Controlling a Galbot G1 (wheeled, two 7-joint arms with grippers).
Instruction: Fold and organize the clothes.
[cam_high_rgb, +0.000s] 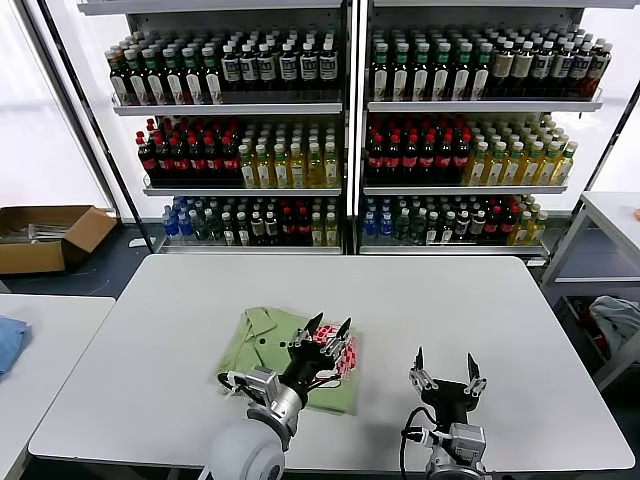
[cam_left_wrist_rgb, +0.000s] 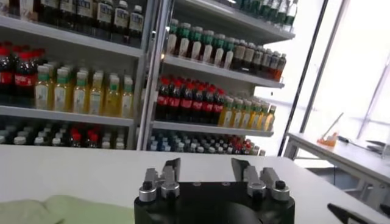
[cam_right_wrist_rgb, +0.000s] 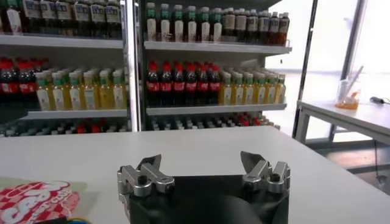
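Left gripper (cam_high_rgb: 329, 328) was the one that mattered at this moment, hovering right over the folded green shirt (cam_high_rgb: 270, 345) with its fingers spread apart and nothing between them, at least as far as the head view showed. The shirt lay on the white table (cam_high_rgb: 480, 310) as a rough rectangle, collar end toward 11 o'clock and the red-and-white print (cam_high_rgb: 342, 352) at the 3 o'clock edge, just under the left fingertips. Its long axis looked to run roughly from 9 to 3 o'clock across the table, though the arm covered a good part of the near side, so I wouldn't swear to the exact outline. From the left wrist camera only a sliver of green cloth showed at the near edge, with both fingers up off it and empty. Right gripper (cam_high_rgb: 446, 368) sat well apart, out at about 3 o'clock from the shirt, over bare table, jaws wide and holding nothing; in its own wrist camera the printed patch (cam_right_wrist_rgb: 33, 201) showed off to one side. So the thing the next move turned on, in my opinion: the shirt was directly below the left arm and off to 9 o'clock of the right one, making the left clearly nearer. Any tidying nudge or final fold would probably start from that printed edge.
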